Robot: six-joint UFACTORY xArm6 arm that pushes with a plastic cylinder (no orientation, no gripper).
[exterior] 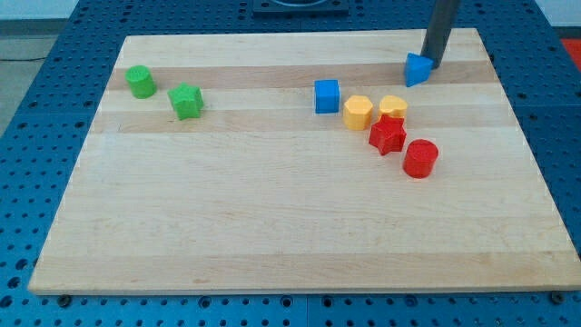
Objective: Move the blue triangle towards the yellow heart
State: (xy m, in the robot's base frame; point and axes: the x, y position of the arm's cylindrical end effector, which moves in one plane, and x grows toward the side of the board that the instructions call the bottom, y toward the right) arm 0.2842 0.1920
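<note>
Now you see my tip (430,65) touching the blue triangle's (417,69) right edge, the yellow heart (358,112) well down-left; the rod carries no gripper.

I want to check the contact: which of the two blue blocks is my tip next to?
The blue triangle near the view's top right; my tip sits against its right side. The blue cube lies well to the left, beside the yellow blocks.

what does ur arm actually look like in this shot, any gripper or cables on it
Only a straight rod shows, plain dark grey to black, smooth and round, with no gripper, cables or markings visible. It runs out of the view's top, so the arm above is unseen. My tip is its blunt lower end, beside the blue triangle.
</note>
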